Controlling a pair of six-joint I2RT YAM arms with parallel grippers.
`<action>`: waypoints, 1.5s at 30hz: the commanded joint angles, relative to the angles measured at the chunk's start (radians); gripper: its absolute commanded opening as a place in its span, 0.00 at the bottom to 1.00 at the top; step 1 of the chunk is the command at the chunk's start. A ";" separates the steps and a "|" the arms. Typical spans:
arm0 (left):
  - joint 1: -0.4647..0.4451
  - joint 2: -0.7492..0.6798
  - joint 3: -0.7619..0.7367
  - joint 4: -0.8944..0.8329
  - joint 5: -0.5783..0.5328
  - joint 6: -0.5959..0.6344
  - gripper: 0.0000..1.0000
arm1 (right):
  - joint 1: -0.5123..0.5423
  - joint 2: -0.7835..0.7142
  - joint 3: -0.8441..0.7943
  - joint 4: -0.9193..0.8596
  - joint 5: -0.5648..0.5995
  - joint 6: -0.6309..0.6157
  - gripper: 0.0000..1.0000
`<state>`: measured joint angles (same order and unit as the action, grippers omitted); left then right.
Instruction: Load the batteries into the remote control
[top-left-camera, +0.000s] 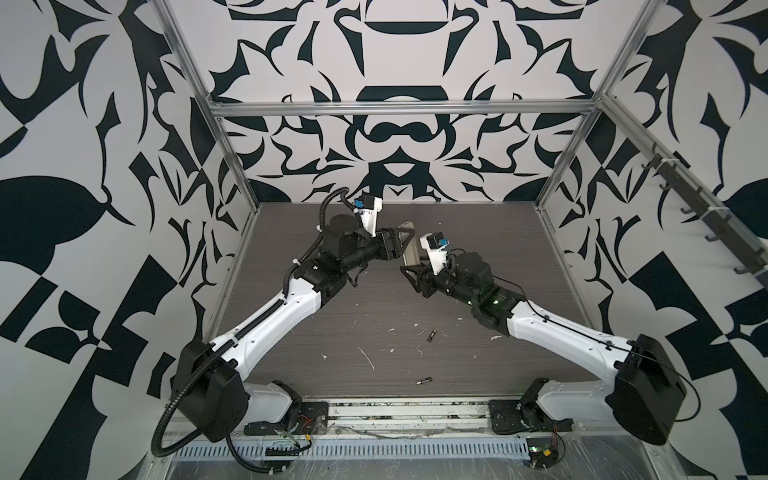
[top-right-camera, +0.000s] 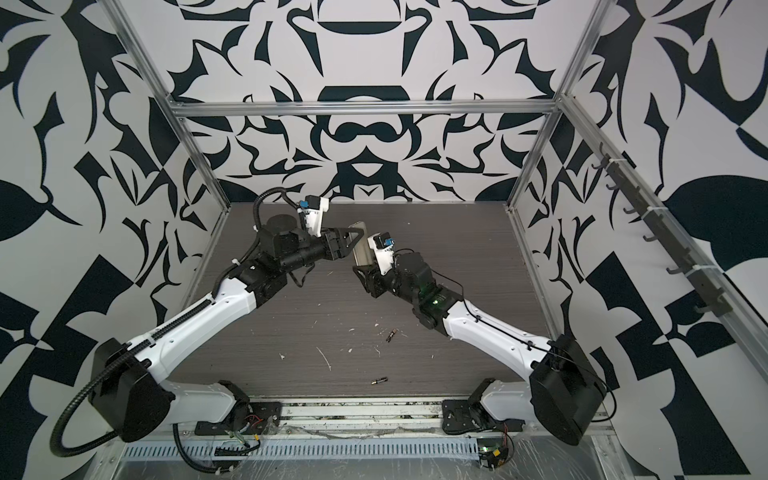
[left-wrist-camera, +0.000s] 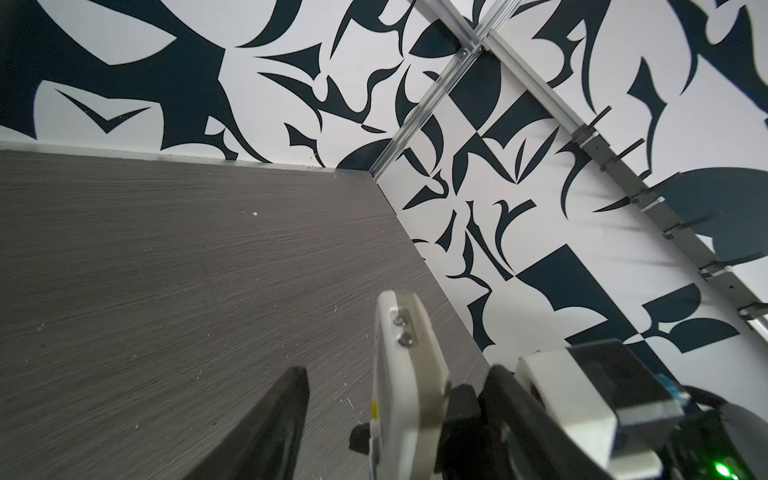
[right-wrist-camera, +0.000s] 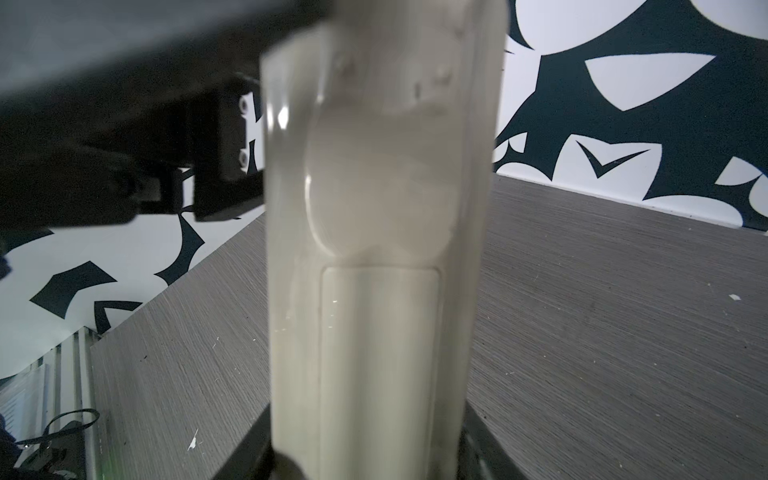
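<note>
Right claw (top-left-camera: 413, 270) holds remote control (top-left-camera: 409, 248) aloft above table (top-left-camera: 498, 257).
Left claw (top-left-camera: 404, 243) straddles its top, jaws apart; batteries (top-left-camera: 432, 335) (top-left-camera: 424, 380) lie lower centre.

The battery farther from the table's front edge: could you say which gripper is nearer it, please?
Right. The right gripper, holding the remote control by its lower end, is raised behind the battery; the left gripper sits farther back, around the remote's top.

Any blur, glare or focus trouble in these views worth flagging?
Right wrist view: the remote sits close to the lens, soft and out of focus, with a small glint on its edge. Left wrist view: the remote is sharp at its far end, blurred nearer the lens. Both top views: sharp, evenly lit; the batteries tiny but distinct.
</note>
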<state>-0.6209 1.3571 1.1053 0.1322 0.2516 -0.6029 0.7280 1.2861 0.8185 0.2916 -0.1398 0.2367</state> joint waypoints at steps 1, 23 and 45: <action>-0.013 0.019 0.028 0.007 -0.028 0.012 0.68 | 0.012 -0.004 0.048 0.053 0.021 -0.004 0.00; -0.016 0.048 0.042 0.009 -0.020 0.017 0.52 | 0.022 0.007 0.034 0.076 0.020 -0.011 0.00; -0.016 0.041 0.064 -0.016 -0.054 0.037 0.45 | 0.031 0.009 0.025 0.079 0.056 -0.022 0.00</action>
<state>-0.6353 1.4120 1.1423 0.1280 0.2047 -0.5728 0.7509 1.2972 0.8185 0.3115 -0.1032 0.2321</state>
